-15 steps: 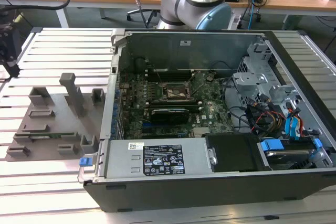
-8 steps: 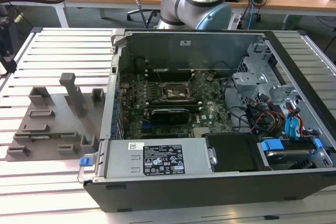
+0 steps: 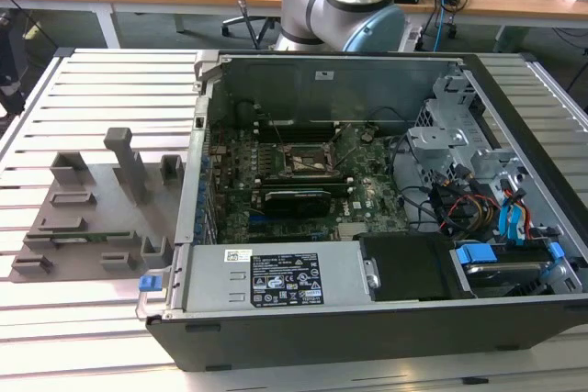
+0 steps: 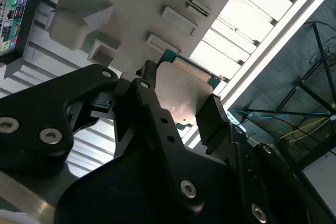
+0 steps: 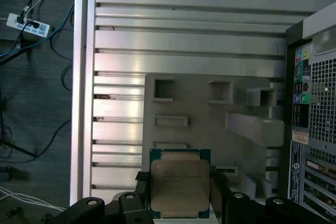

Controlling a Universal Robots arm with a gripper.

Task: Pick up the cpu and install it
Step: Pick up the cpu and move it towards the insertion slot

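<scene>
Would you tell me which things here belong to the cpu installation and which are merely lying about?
Job: cpu, held in the hand; socket in the open computer case.
Lying about: grey fixture; power strip; slatted table.

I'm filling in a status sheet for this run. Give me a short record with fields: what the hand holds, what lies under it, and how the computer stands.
hand: hand shut on the cpu, one finger on each of two opposite edges
cpu face: pale metal top towards the first wrist camera
under the cpu: grey fixture plate on the slotted table
computer case: computer case lies open on the table, to the exterior view's right of the fixture plate
install site: dark socket frame on the motherboard; cpu not yet in it
</scene>
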